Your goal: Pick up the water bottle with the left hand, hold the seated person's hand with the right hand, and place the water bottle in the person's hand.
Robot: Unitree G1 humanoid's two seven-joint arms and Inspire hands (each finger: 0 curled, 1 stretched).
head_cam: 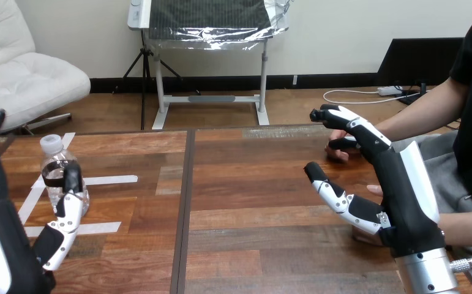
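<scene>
A clear water bottle (54, 171) with a white cap and a dark band stands upright on the wooden table (251, 184) at the left. My left hand (0, 239) is open just in front of it: the fingers point up at the view's left edge, and the thumb reaches up against the bottle's near side. My right hand (398, 190) is open at the right, fingers stretched toward the far edge and thumb pointing left. The person's hand (338, 152) lies just under those fingertips. I cannot tell if they touch. A second hand of the person (374, 190) shows behind my palm.
White tape strips (108, 180) mark the table around the bottle. A dark seam (183, 208) runs down the table's middle. The person's forearms come in from the right edge.
</scene>
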